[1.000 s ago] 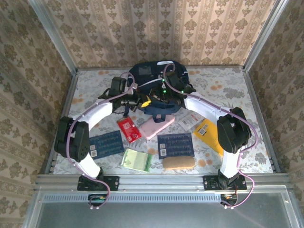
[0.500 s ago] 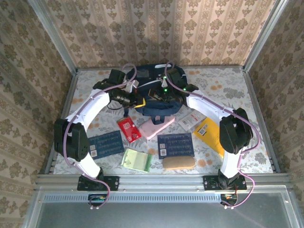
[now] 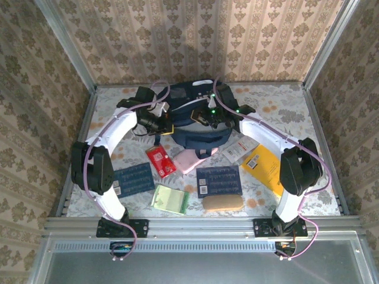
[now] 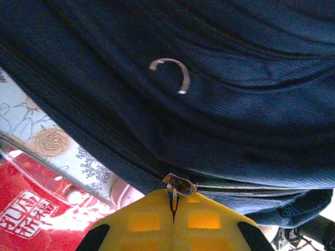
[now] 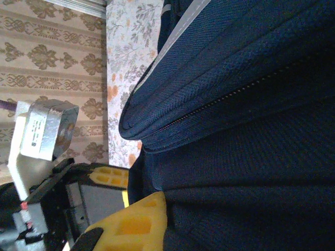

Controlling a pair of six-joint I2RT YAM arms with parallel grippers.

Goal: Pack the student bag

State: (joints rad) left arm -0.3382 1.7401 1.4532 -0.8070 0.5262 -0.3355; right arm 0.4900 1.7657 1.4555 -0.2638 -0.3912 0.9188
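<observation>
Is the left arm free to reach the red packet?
Probably not yet: the left end effector is shut on the zipper pull of the student bag. The red packet lies uncovered nearby.

Whole thing sits in a little booth with beige damask wallpaper [image 3: 195, 41] on the back and both side walls, striped with old-school floral medallions, and bare aluminium posts [image 3: 69, 50] running down the corners. The table [image 3: 278, 103] has a pale cloth with grey leaves and orange roses, plus a ribbed metal rail [image 3: 195, 225] along the near edge and a grey panel [image 3: 201, 263] below that. Light's bright, with a soft darker patch on the back wall.
</observation>
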